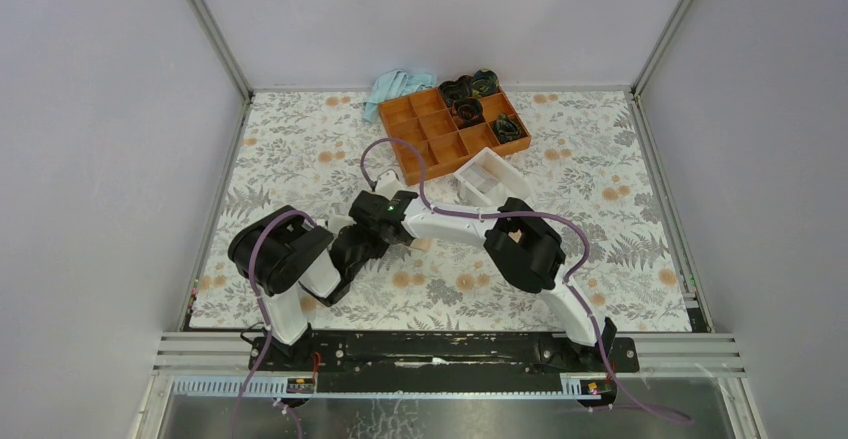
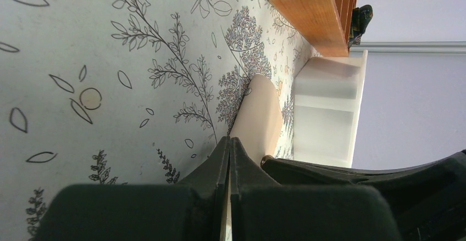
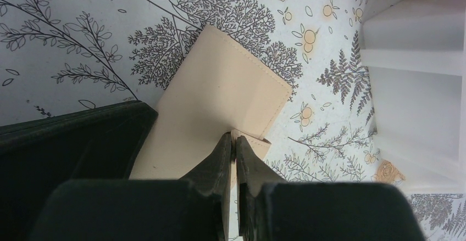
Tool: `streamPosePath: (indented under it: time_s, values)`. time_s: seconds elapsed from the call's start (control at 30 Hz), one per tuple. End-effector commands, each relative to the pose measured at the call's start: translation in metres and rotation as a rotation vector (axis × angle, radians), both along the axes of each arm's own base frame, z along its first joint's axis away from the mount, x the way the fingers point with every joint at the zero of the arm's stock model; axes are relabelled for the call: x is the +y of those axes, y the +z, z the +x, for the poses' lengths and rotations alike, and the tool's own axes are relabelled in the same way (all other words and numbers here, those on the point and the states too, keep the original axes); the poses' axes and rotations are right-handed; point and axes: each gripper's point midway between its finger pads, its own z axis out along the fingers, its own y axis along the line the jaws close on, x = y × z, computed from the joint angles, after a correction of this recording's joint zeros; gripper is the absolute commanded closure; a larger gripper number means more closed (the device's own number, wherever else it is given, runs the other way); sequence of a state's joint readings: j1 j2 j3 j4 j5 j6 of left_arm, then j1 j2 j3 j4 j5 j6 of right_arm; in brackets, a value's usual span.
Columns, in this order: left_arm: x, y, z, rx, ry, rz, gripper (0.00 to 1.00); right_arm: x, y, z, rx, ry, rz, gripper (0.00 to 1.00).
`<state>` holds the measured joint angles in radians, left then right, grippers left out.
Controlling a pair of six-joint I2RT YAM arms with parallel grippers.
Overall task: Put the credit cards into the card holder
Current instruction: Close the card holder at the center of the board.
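On the floral table (image 1: 300, 149) the wallet (image 3: 220, 87) lies just ahead of the right gripper (image 3: 234, 139), which pinches its tab, while the left gripper (image 2: 229, 142) clamps its edge.

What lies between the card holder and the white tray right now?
Only bare floral tablecloth. The right wrist view shows the card holder and the white tray apart, with nothing lying in that strip.

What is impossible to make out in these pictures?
Credit cards: in no view; the arms may cover them in the top view.
Card holder, inside: right wrist view, its outer cover hides it.
Left hand, grip: left wrist view, its own fingers hide it.
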<state>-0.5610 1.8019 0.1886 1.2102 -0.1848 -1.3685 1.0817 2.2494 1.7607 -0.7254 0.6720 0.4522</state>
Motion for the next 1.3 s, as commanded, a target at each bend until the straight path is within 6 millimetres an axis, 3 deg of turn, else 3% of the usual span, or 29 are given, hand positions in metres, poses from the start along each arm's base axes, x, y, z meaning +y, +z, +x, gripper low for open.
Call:
streamPosePath:
  time_s: [0.0, 0.9, 1.27]
  values:
    - [-0.0058, 0.0003, 0.0004, -0.015, -0.03, 0.014, 0.98, 0.0189, 0.0036, 0.0016, -0.011, 0.006, 0.059, 0.94]
    - [-0.0069, -0.0043, -0.0022, -0.007, -0.04, 0.013, 0.99, 0.0265, 0.0064, 0.0047, -0.016, 0.006, 0.082, 0.82]
    - [-0.0077, -0.002, -0.0011, -0.013, -0.042, 0.012, 1.0, 0.0271, 0.0118, 0.0071, -0.032, 0.006, 0.085, 0.82]
